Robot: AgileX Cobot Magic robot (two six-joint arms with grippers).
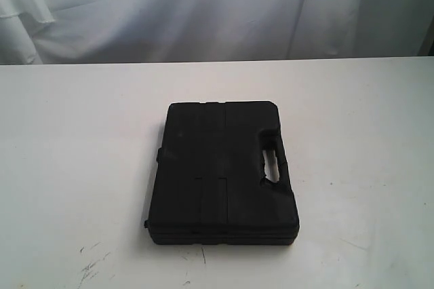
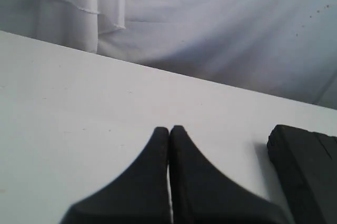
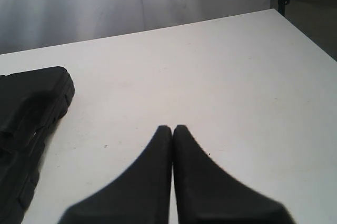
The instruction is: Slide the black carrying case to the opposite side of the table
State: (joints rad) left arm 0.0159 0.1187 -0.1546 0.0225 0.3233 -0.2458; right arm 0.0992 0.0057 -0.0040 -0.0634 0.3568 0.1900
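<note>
The black carrying case (image 1: 222, 171) lies flat near the middle of the white table (image 1: 81, 153), its handle cut-out on the right side. Neither arm shows in the exterior view. In the left wrist view my left gripper (image 2: 169, 128) is shut with nothing between its fingers, above bare tabletop, and a corner of the case (image 2: 305, 171) lies off to one side, apart from it. In the right wrist view my right gripper (image 3: 172, 127) is also shut and empty, with the case (image 3: 29, 113) off to the other side, not touching.
A white cloth backdrop (image 1: 203, 4) hangs behind the table's far edge. Faint dark scratches (image 1: 91, 265) mark the tabletop near its front. The table's far corner (image 3: 274, 11) and a dark floor beyond it show in the right wrist view.
</note>
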